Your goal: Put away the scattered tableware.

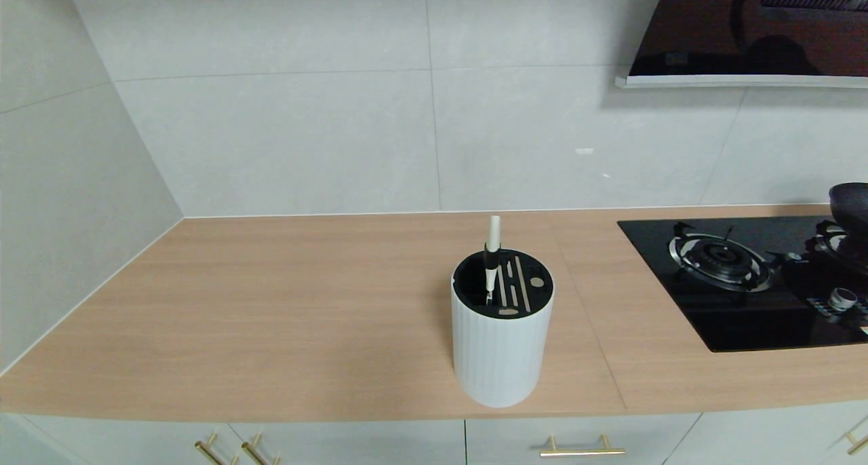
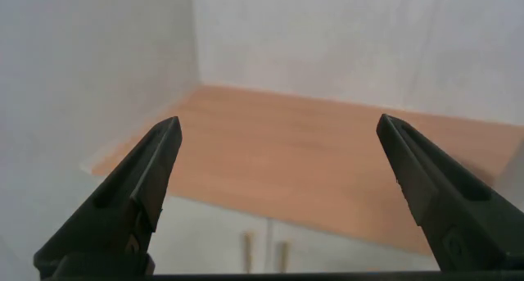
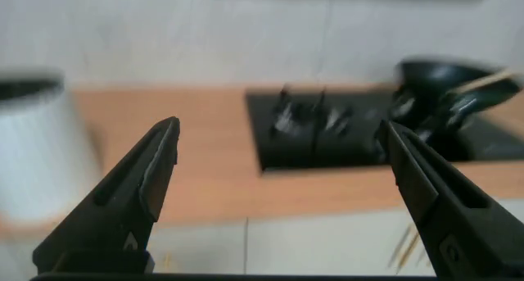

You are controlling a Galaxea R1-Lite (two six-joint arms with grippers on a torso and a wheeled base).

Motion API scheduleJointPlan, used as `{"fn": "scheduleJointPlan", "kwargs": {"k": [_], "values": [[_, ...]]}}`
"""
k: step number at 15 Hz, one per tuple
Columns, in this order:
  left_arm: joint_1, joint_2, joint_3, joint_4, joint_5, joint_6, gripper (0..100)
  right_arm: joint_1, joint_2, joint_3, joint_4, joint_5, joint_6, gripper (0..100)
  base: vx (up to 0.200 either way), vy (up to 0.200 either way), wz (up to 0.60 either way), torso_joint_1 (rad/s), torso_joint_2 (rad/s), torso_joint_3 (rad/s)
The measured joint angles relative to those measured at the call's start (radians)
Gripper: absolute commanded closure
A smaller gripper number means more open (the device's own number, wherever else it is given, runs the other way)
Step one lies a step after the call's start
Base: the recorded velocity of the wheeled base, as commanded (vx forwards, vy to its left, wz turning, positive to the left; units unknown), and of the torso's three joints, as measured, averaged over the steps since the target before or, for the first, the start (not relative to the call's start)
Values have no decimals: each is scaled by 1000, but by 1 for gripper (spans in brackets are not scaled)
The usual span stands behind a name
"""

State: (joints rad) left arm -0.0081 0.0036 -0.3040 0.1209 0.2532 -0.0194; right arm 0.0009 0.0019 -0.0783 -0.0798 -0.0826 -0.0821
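Holder: white ribbed utensil holder [image 1: 502, 343] stands upright near the front edge of the wooden countertop [image 1: 271, 302], left of the gas hob [image 1: 746, 282].
Utensil: white-handled piece [image 1: 491, 258], long axis vertical, stands in a slot (its working end is hidden).
Right gripper [image 3: 280, 124]: spread wide and empty; the holder lies toward the robot's left, and this is probably the nearer arm.
Left gripper [image 2: 278, 121]: spread wide and empty, facing the counter's left corner.
Room: grey wall tiles.

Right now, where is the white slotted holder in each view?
Head view: the white slotted holder stands mid-picture on the wooden countertop, left of the gas hob.
Left wrist view: the countertop's wall corner, away from it.
Right wrist view: holder cut off at the edge, hob opposite.
Shared landmark: the countertop.
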Motion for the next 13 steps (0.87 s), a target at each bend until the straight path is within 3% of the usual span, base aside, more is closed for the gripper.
{"fn": "scheduleJointPlan", "kwargs": {"k": [3, 7, 9, 13], "values": [[3, -4, 230, -212, -77, -4, 0, 0, -3, 69, 21, 66, 9, 0, 0, 0, 0, 0, 0, 0], [3, -5, 299, -122, -193, 21, 0, 0, -4, 76, 74, 84, 55, 0, 0, 0, 0, 0, 0, 0], [3, -5, 302, -123, -209, 32, 0, 1, -4, 78, 74, 84, 56, 0, 0, 0, 0, 0, 0, 0], [4, -5, 304, -121, -209, 13, 0, 0, -4, 78, 75, 88, 58, 0, 0, 0, 0, 0, 0, 0]]}}
